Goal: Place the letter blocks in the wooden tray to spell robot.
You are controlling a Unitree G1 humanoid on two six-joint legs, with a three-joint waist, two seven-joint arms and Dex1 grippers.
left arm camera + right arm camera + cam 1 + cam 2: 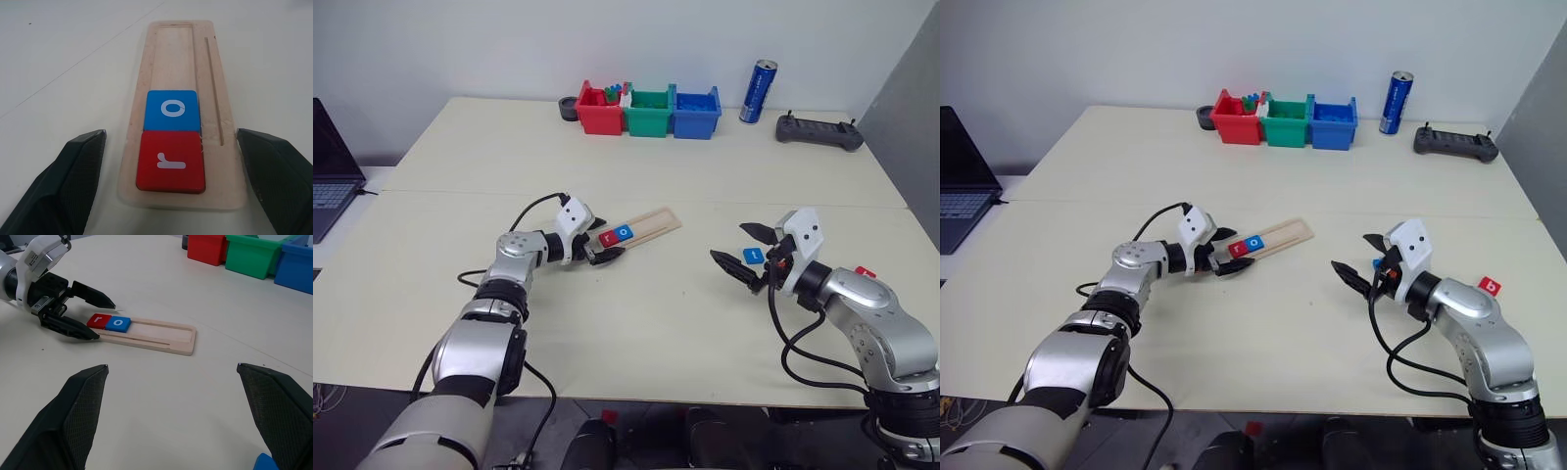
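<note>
The left gripper (603, 245) is hovering spread wide, straddling the near end of the wooden tray (214, 93), where the red r block (170, 161) and blue o block (171, 110) are sitting. The right gripper (742, 253), also spread and empty, is waiting beside a blue block (753, 256). Any sideways twitch of the left fingers risks skewing the tray.

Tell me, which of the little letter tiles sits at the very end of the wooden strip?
The red r tile. It fills the wooden tray's end slot between the left gripper's open fingers, with the blue o tile touching it further in.
</note>
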